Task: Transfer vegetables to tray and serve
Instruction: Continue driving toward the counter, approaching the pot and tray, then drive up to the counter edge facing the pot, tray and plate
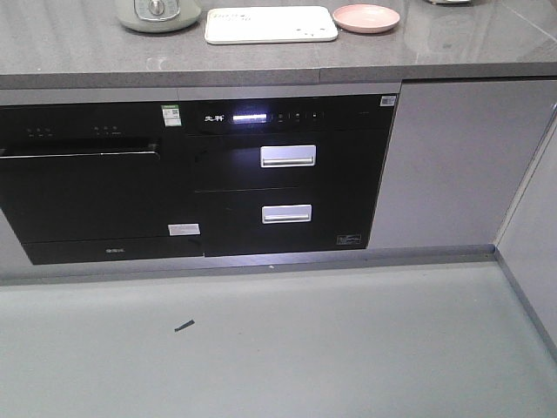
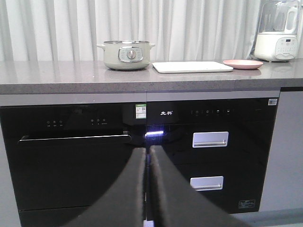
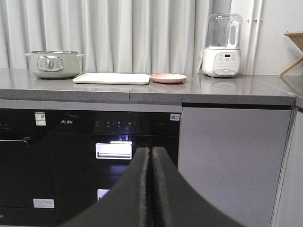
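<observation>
The cream tray [image 1: 271, 24] lies flat on the grey counter, also seen as tray [image 2: 192, 66] and tray [image 3: 111, 78] in the wrist views. Nothing lies on it. The vegetables are out of view. My left gripper [image 2: 147, 149] is shut with nothing between its fingers, held above the counter's height in front of the black appliance. My right gripper [image 3: 151, 149] is likewise shut and empty, above the counter's height, back from the cabinet front. Neither gripper appears in the front view.
A pale green pot [image 2: 126, 54] stands left of the tray and a round pink plate [image 1: 365, 17] right of it. A white blender [image 3: 221, 46] stands further right. Black built-in appliances [image 1: 287, 174] with silver handles fill the cabinet front. Curtains hang behind the counter.
</observation>
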`<state>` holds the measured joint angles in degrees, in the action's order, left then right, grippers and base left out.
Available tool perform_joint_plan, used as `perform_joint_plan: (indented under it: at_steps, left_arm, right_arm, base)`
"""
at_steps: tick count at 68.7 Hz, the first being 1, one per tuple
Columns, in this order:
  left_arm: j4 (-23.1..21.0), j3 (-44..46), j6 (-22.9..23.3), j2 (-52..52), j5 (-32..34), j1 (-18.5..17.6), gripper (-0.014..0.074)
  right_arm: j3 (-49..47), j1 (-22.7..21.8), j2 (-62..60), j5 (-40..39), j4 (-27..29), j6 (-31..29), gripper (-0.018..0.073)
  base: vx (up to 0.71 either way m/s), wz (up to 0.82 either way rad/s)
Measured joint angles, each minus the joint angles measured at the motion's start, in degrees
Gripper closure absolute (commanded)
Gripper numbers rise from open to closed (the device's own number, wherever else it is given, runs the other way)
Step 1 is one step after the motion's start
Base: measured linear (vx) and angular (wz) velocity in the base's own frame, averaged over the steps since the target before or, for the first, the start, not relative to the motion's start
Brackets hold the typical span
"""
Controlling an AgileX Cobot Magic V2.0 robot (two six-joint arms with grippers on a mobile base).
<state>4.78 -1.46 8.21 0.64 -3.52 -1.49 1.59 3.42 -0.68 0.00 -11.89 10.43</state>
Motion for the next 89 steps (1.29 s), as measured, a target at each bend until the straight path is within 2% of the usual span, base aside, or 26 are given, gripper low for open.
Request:
perform_joint_plan:
  at_steps: [89]
  left_arm:
    - [0.0,0.0,0.0,0.0,0.0,0.0,0.0602]
  right_arm:
    - [0.0,0.0,0.0,0.0,0.0,0.0,0.0562]
  base:
    - [0.08,0.0]
